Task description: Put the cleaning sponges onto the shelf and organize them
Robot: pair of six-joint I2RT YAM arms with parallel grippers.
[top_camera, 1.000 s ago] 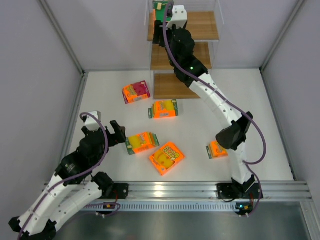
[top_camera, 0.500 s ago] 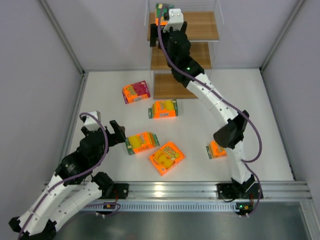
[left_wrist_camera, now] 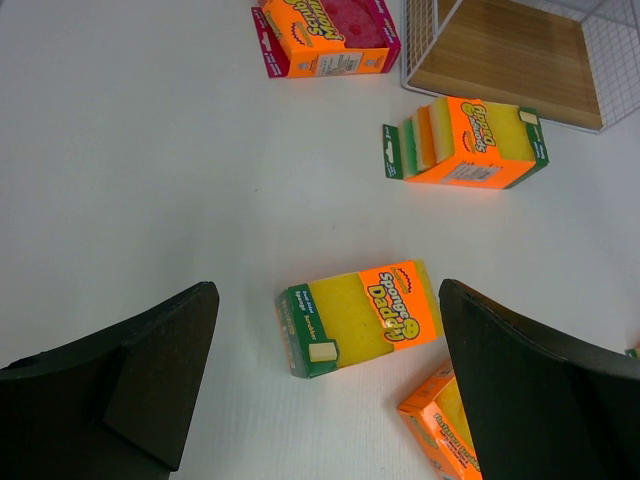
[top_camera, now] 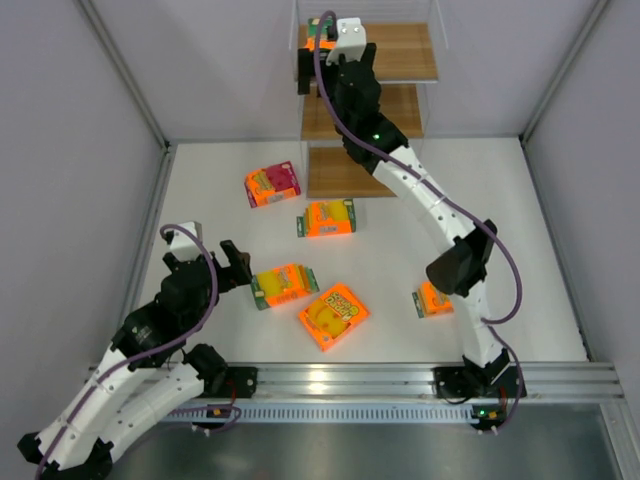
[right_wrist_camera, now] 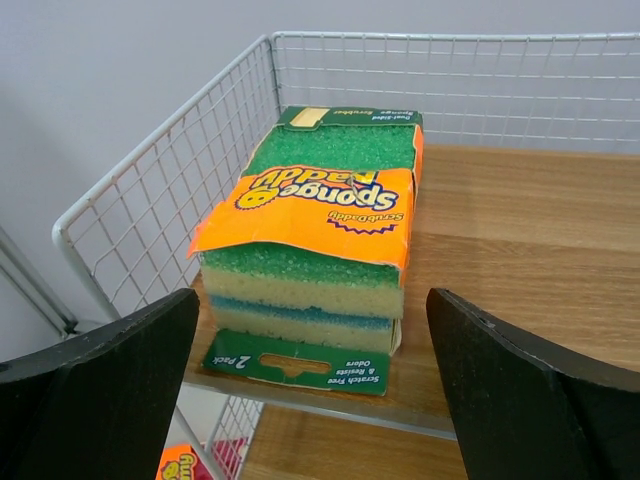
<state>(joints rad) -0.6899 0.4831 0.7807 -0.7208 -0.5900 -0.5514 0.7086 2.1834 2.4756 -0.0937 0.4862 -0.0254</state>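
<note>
So, from the top camera, the right hand is seen up at the top board of the shelf, spread wide with nothing pinched. Five packs are scattered over the desk. The pink-red pack is by the shelf's foot, with an orange pack near it. The yellow-and-orange pack and a tilted orange pack are mid-desk, and a small pack is partly hidden by the right arm. The left hand is held spread too, empty, next to the yellow-and-orange pack.

In the left wrist view, that pack is framed between the dark fingers, flat on the desk.

In the right wrist view, the green pack is laid flat at the top board's left front corner, right beside the wire side.
</note>
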